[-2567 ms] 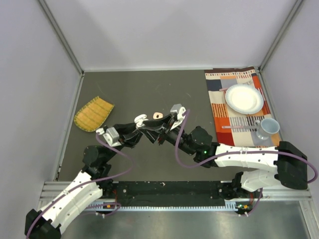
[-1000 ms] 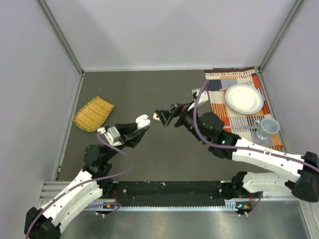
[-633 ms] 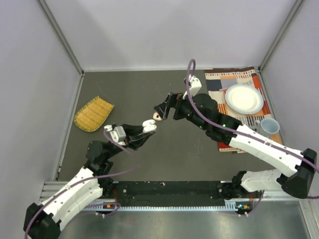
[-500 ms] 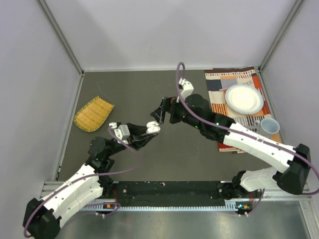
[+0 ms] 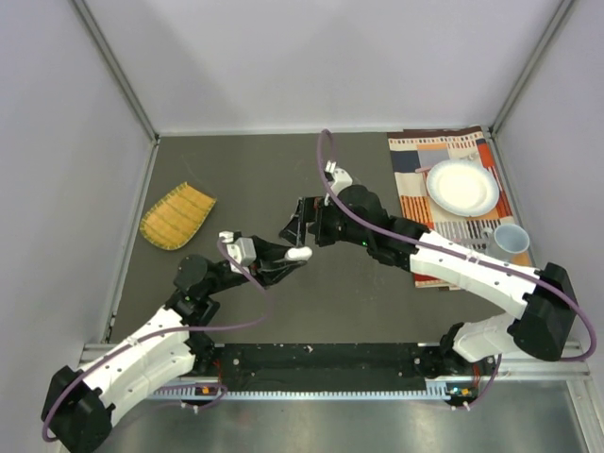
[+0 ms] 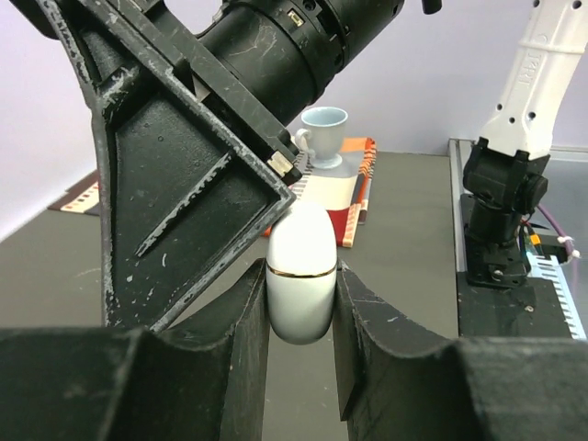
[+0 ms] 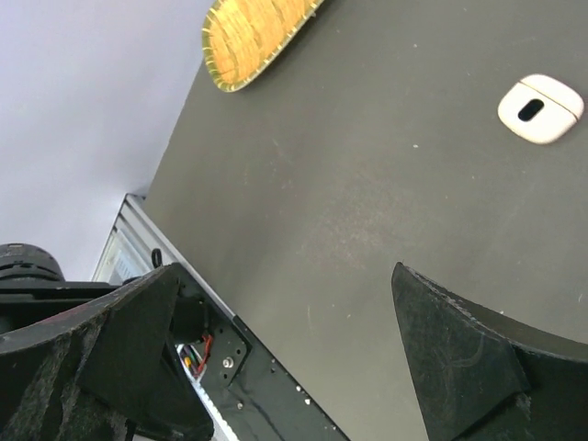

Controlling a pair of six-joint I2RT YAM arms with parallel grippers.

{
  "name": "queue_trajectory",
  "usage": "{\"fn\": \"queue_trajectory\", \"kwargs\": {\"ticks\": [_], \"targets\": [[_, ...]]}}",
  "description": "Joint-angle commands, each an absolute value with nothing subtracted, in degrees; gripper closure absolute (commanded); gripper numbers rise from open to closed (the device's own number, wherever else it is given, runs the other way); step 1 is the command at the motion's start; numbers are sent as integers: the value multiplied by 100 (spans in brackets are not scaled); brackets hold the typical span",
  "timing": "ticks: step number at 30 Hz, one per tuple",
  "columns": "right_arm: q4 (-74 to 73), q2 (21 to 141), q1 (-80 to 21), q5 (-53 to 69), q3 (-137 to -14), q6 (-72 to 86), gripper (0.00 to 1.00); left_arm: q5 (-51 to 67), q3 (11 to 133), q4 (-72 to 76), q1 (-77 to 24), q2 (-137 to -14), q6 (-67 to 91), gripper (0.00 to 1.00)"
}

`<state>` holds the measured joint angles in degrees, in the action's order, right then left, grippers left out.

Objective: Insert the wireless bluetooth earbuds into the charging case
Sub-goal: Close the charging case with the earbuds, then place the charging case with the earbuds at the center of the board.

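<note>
While the left gripper holds the charging case tight, the right gripper's jaws stand wide.
The white, egg-shaped case (thin gold ring, lid shut) sticks out from between the left fingers, above the middle of the tabletop. One black right finger is just beside its top.

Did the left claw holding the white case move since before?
Yes. The left gripper, shut on the white case, has moved right and toward the arms' bases, farther from the yellow woven mat.
</note>
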<state>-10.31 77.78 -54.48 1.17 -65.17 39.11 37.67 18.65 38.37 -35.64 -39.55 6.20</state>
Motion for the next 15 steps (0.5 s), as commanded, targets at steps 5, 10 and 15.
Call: {"fn": "queue_trajectory", "kwargs": {"ticks": [5, 10, 15], "targets": [[-1160, 7419, -5467, -973, -5697, 4630, 1, 2884, 2293, 3887, -3568, -4201, 1192, 100], [-1353, 6769, -5458, -2562, -5142, 5815, 1, 2294, 2698, 3007, -3568, -4675, 2036, 100], [-1652, 6171, -5432, -3392, -4676, 6143, 1, 2346, 3014, 2592, -3560, -5457, 2855, 100]]}}
